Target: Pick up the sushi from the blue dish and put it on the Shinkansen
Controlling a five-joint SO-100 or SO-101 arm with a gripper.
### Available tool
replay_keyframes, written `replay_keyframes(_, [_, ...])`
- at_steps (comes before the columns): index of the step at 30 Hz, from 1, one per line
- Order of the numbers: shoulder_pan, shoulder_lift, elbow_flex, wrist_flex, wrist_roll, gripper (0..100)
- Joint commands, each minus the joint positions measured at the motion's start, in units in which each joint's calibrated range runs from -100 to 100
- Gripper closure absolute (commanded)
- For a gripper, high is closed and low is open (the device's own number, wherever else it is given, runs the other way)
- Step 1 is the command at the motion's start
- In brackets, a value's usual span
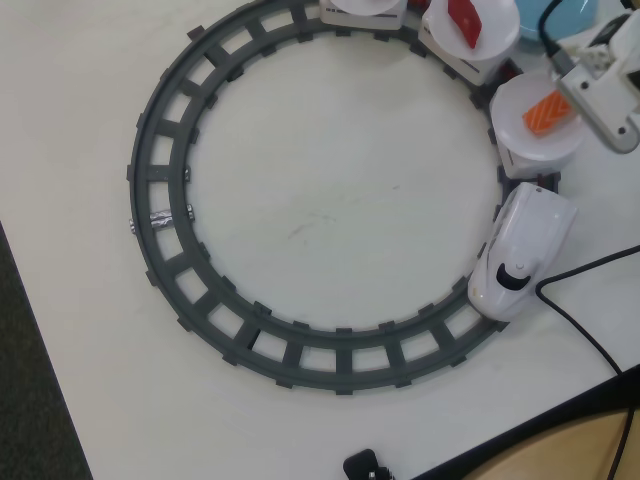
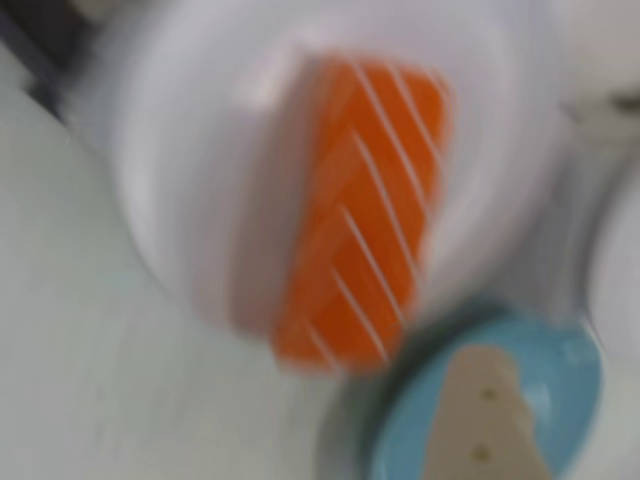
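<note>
Your salmon sushi (image 1: 547,112) lies on the white plate (image 1: 520,135) just behind the Shinkansen (image 1: 520,248) nose car; your gripper (image 1: 610,95) sits beside that plate, its jaw state impossible to tell.

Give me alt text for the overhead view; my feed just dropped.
An orange salmon sushi lies on the white plate of the car just behind the white Shinkansen, on the right of a grey ring track. The arm's gripper hangs at the plate's right edge, with the blue dish at the top.
</note>
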Motion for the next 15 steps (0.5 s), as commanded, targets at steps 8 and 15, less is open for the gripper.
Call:
replay_keyframes(8, [27.67, -34.9, 32.74, -8.6, 0.28, 81])
replay_keyframes(15, [31.01, -51.18, 58.87, -11.51, 0.28, 81])
